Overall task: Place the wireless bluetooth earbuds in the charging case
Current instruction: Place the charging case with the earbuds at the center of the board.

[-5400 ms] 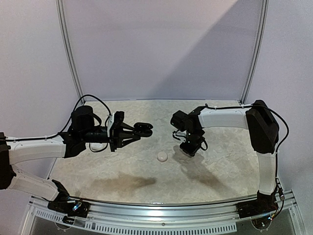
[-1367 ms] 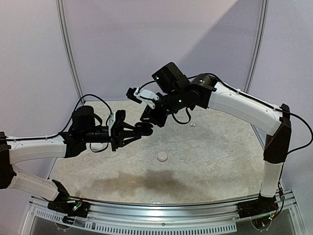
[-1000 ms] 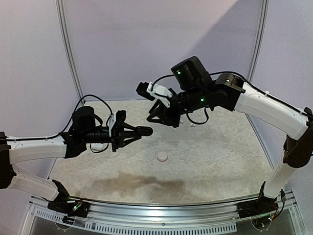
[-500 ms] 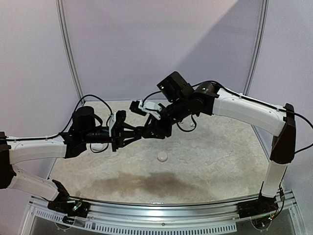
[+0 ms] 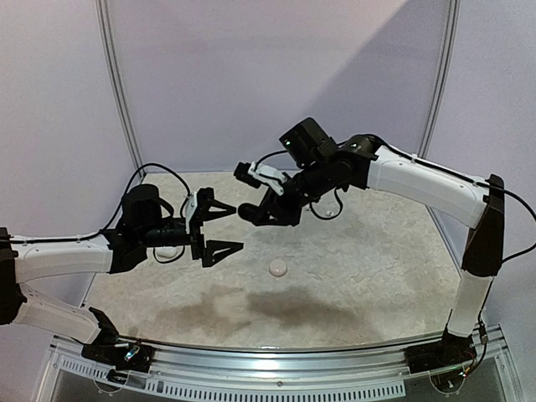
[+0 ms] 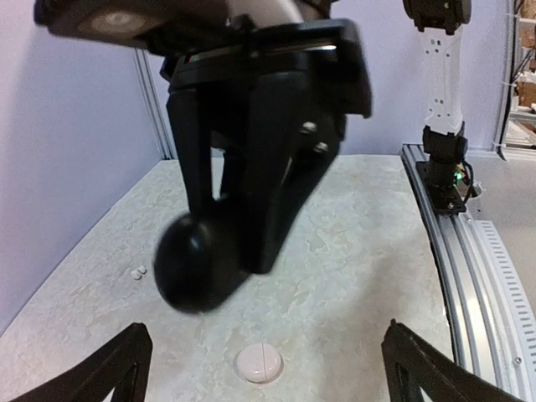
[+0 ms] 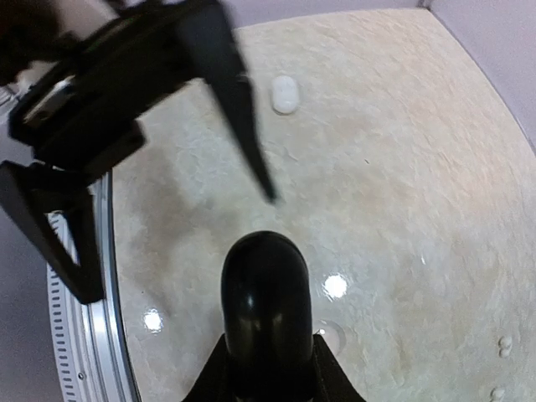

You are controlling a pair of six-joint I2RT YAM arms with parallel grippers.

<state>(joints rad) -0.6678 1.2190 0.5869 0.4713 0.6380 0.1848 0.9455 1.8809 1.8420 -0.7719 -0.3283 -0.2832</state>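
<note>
A black, pebble-shaped charging case (image 5: 250,211) hangs in the air over the table, closed. My right gripper (image 5: 261,210) is shut on it. In the right wrist view the case (image 7: 266,293) sticks out from between the fingers. My left gripper (image 5: 232,228) stands wide open just left of the case, with nothing between its fingers. From the left wrist the case (image 6: 197,268) looms ahead, above the open gripper (image 6: 265,328). Two tiny white earbuds (image 6: 136,273) lie on the table at the far side, and the right wrist view shows them too, the earbuds (image 7: 503,343) low at its right edge.
A closed white case (image 5: 277,268) lies on the table in front of both grippers, the same case (image 6: 258,363) below the left fingers. Another white case (image 5: 167,249) sits partly under the left arm. Purple walls enclose the table; a metal rail (image 5: 276,368) runs along its near edge.
My left gripper has opened and let go of the black case. My right gripper has closed on the case and now holds it alone, slightly up and away from the left fingers.
</note>
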